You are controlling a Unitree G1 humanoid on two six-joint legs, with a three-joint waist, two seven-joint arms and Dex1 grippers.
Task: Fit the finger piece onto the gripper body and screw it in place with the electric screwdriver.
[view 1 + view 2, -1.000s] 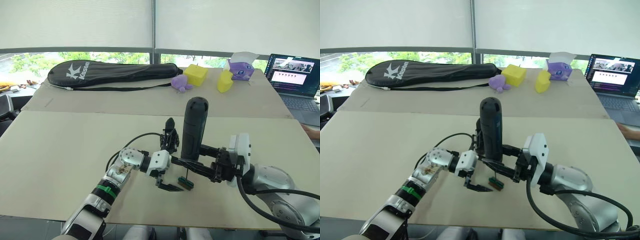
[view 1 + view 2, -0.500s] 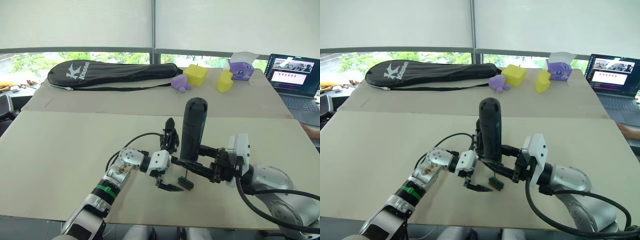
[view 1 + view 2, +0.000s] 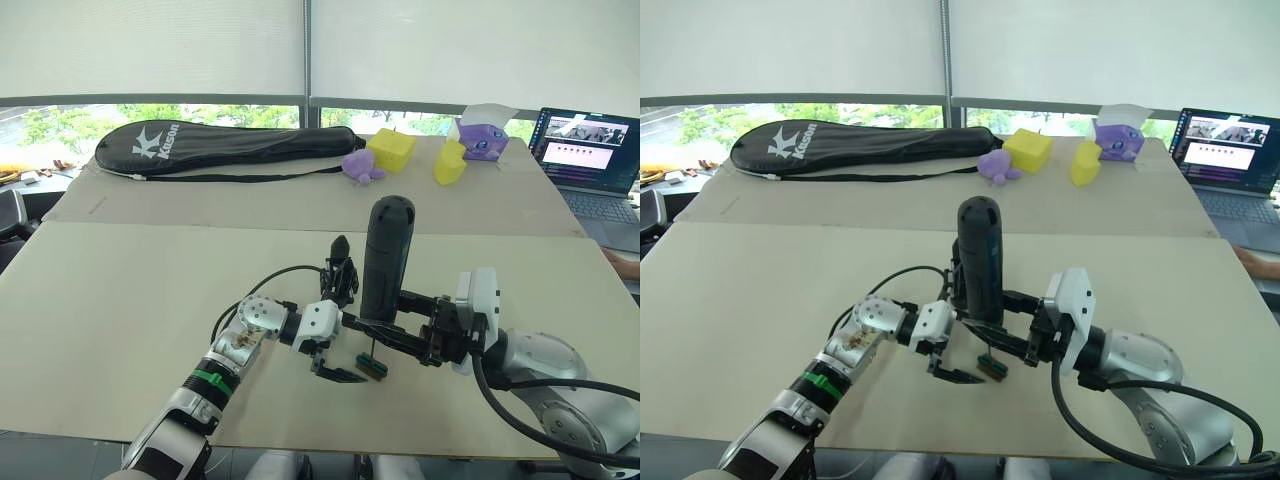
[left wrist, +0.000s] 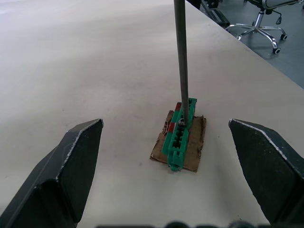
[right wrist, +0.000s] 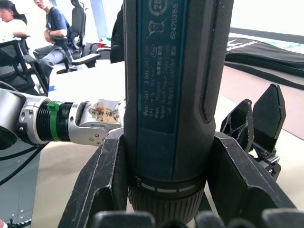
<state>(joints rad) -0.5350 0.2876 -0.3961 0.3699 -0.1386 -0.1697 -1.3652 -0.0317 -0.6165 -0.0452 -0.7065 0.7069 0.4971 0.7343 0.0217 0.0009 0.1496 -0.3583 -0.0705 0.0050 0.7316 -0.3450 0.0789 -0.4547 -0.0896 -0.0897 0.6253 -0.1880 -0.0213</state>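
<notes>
The right hand (image 3: 425,335) clenches the thick black cylindrical electric screwdriver (image 3: 386,257) upright, its thin bit (image 4: 180,59) planted in the small green block (image 4: 180,135) on the near counter (image 3: 120,300). The released left hand (image 3: 335,355) straddles that block. The small black gripper body (image 3: 340,272) stands just left of the screwdriver. A far racket bag (image 3: 225,145) reads "Kason"; the screwdriver's label reads "62420355".

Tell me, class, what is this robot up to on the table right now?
The right pincer grips the electric screwdriver upright, its bit resting on a small green block on the table. The left pincer is open either side of that block, touching nothing. The gripper body sits just behind the left wrist, not yet worked on.
</notes>
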